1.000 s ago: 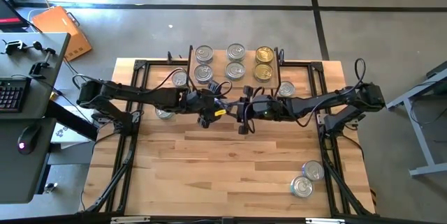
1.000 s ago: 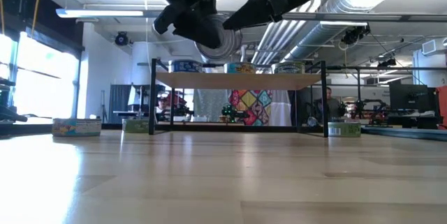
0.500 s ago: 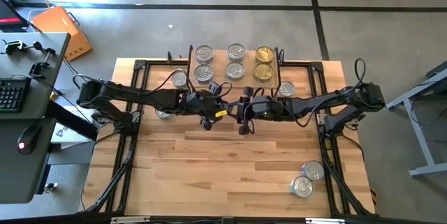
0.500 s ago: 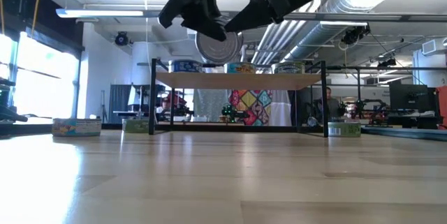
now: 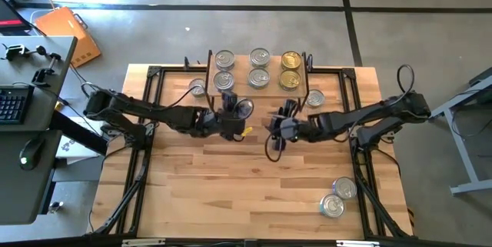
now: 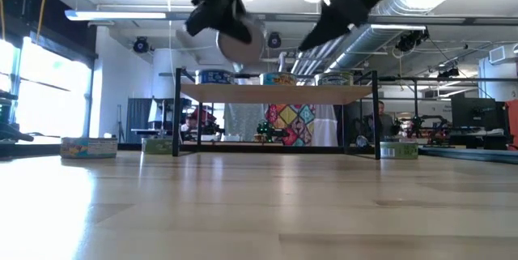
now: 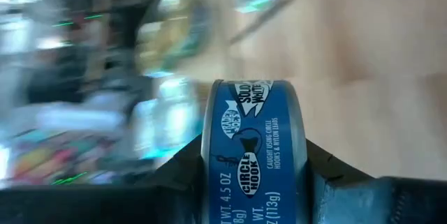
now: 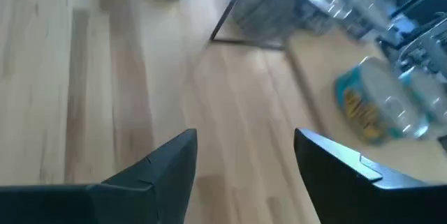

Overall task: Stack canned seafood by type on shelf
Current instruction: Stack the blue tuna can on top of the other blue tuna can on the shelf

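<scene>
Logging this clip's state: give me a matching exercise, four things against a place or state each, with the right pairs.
Things:
1. left tool
2. right tool
3. gold tins
4. two tins

States:
A. on the table near the front right corner
B. open, holding nothing
C. on the shelf, right column
D. shut on a blue tin held on edge

Pairs: 1-D, 2-B, 3-C, 4-A
</scene>
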Available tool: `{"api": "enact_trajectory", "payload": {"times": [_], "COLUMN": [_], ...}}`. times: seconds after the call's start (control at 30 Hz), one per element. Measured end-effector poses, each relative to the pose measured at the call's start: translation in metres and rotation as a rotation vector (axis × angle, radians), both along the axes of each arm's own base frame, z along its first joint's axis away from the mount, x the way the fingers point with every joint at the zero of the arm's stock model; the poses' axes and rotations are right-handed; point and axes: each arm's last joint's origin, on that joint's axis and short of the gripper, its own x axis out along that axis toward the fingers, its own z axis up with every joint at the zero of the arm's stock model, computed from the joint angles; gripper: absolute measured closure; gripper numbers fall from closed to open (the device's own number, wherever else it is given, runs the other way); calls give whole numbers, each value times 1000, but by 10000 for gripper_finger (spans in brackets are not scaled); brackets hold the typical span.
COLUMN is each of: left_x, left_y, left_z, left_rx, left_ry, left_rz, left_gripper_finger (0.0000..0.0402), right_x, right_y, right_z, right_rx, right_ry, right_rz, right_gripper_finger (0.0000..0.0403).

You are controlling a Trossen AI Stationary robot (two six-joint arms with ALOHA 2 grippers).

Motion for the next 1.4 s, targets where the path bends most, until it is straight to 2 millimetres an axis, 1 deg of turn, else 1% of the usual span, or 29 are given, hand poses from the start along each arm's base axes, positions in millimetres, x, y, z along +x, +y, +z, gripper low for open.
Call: {"api": "enact_trajectory", "payload": {"times": [0.07, 0.17, 0.23, 0.33, 0.37, 0.43, 0.53, 0.6, 0.67, 0.8, 0.93, 1.07, 1.23, 1.4], "left_x": [-3, -9, -15, -24, -27, -35, -44, -50, -53, -57, -59, -60, -59, -61], "left_y": [4, 23, 43, 83, 97, 126, 164, 184, 198, 214, 223, 229, 232, 234], "left_z": [11, 29, 39, 54, 56, 55, 45, 40, 34, 29, 25, 16, 11, 11], "left_rx": [80, 133, 147, 121, 109, 99, 71, 29, 12, 9, 5, -17, -11, -2], "left_ry": [-32, -68, -74, -125, -138, -125, -72, -77, -74, -80, -78, -42, -20, -12], "left_rz": [50, 91, 77, 18, 4, -19, -69, -82, -62, -19, 7, 50, 76, 99], "left_gripper_finger": [284, 284, 284, 284, 284, 284, 284, 284, 284, 284, 276, 277, 277, 276], "right_x": [-4, -10, -16, -24, -26, -30, -33, -34, -34, -33, -31, -30, -30, -30], "right_y": [5, 10, 12, 13, 13, 12, 12, 11, 11, 12, 12, 13, 13, 13], "right_z": [-11, -27, -39, -55, -59, -66, -74, -76, -76, -74, -72, -72, -72, -72], "right_rx": [14, 45, 62, 88, 97, 115, 142, 145, 148, 137, 126, 131, 124, 123], "right_ry": [16, 10, 29, 36, 37, 33, 12, 11, 2, -1, -19, -21, -13, -12], "right_rz": [1, -8, -18, -38, -48, -68, -92, -96, -95, -81, -63, -53, -42, -40], "right_gripper_finger": [178, 184, 189, 195, 197, 200, 203, 203, 203, 203, 203, 203, 203, 203]}}
